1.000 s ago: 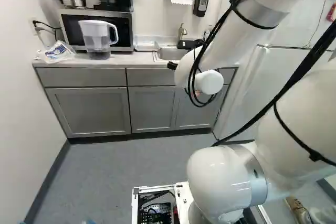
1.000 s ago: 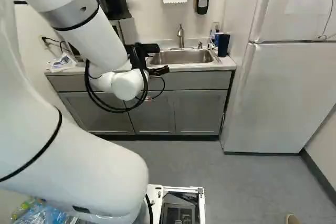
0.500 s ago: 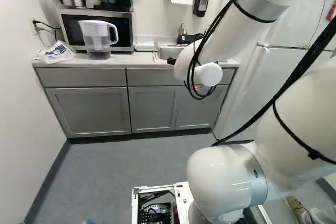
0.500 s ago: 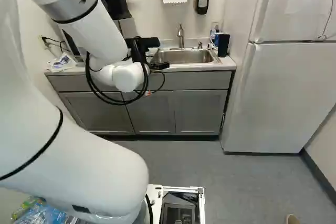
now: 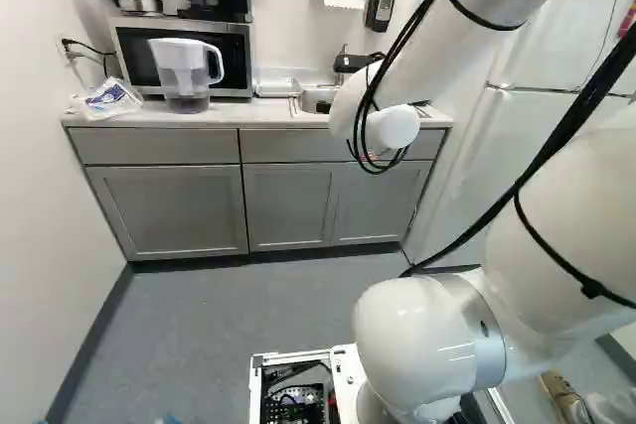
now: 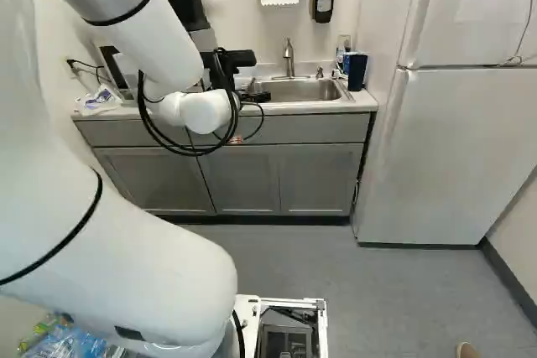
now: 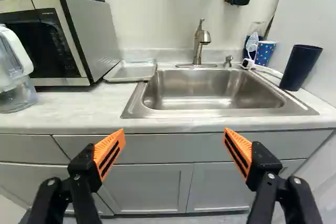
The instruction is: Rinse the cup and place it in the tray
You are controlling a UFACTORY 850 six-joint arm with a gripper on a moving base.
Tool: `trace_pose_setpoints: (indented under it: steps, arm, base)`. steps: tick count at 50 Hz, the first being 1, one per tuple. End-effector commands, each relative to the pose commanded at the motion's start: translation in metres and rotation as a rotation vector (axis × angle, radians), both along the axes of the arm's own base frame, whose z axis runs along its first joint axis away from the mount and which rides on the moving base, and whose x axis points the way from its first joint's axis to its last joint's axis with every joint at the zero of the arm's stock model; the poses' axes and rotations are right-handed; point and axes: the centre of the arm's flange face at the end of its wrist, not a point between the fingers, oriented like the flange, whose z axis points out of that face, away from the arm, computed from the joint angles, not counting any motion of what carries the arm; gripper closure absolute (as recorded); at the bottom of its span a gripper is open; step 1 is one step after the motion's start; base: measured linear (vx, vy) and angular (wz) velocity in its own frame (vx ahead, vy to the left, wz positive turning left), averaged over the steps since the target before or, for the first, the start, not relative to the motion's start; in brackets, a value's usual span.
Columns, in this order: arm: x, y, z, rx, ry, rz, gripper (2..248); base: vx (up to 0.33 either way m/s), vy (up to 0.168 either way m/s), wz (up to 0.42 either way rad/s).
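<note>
Lifted slightly, my empty end effector point(image 7: 175, 139) stands open; I judge the dark cup point(image 7: 300, 68) light, slippery, best held mid-wall.

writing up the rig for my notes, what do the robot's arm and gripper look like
The arm is glossy white with rounded joints, grey bands and thin black rings; black cables loop loosely around its wrist end. The gripper is black, with two linked jaws showing silvery screws, each ending in a slanted orange pad with dark slots.

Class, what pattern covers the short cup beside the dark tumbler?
White spots on blue; the wrist view shows the short cup best.
</note>
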Motion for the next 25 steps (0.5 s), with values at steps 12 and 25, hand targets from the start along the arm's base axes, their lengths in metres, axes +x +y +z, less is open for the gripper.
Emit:
trace_pose_setpoints:
  steps: [12, 25]
  arm:
    - [0.007, 0.0, 0.01, 0.0, 0.005, 0.0, 3]
    - [0.014, 0.0, 0.022, 0.0, 0.003, 0.0, 3]
  base:
    - [0.0, 0.0, 0.0]
    - [0.0, 0.0, 0.0]
